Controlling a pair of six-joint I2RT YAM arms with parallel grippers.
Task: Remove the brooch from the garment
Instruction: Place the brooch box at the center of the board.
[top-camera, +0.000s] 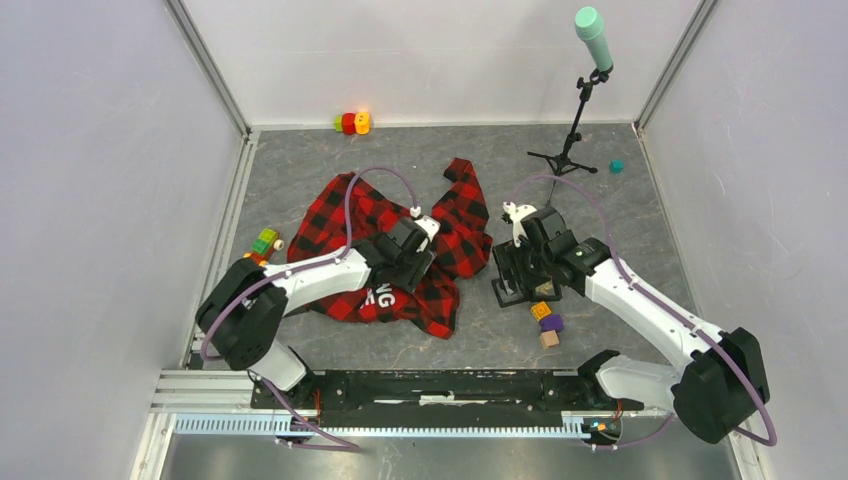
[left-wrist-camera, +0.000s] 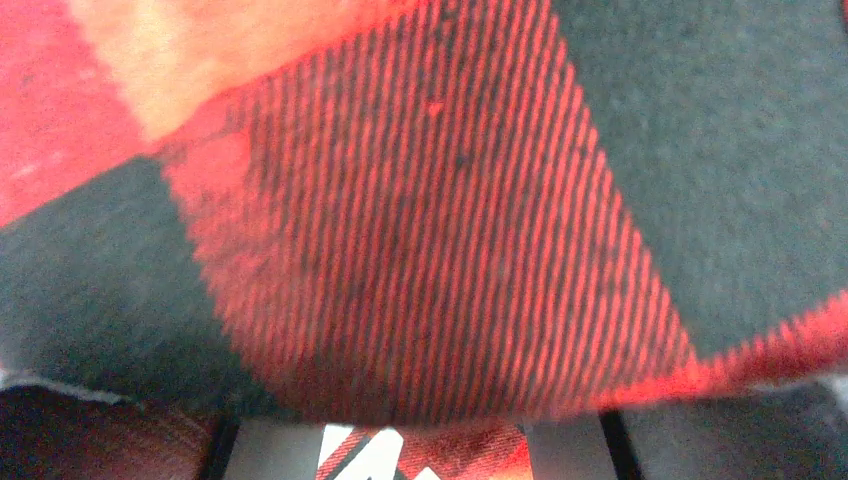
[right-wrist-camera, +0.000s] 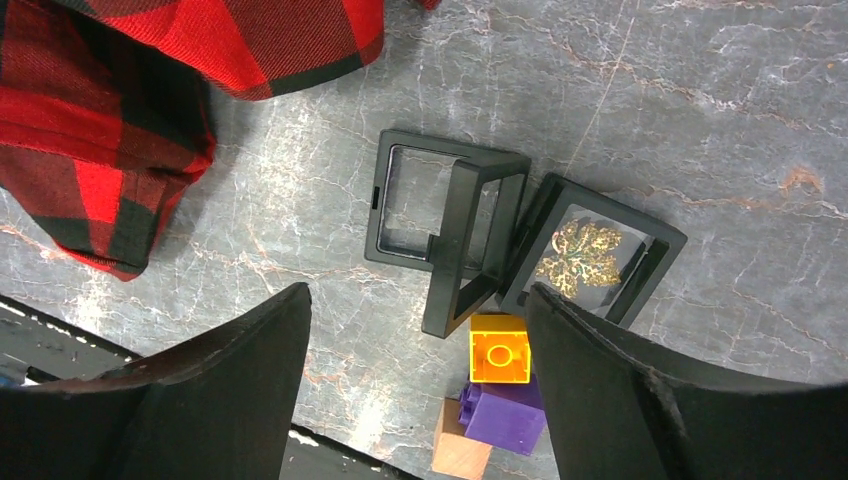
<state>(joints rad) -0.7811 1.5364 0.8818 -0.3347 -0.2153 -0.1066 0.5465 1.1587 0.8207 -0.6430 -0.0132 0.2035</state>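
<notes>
Gold brooch (right-wrist-camera: 582, 257) in black case (right-wrist-camera: 622, 213), apart from garment (right-wrist-camera: 100, 150) edge.

One plaid shirt (top-camera: 462, 232), one gold brooch (right-wrist-camera: 578, 257), one microphone (top-camera: 594, 38); two robot arms (top-camera: 310, 278) (top-camera: 640, 300)

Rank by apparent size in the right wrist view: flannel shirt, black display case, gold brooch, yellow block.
1. flannel shirt, though cropped by the frame
2. black display case
3. gold brooch and yellow block: about alike, left unranked
</notes>
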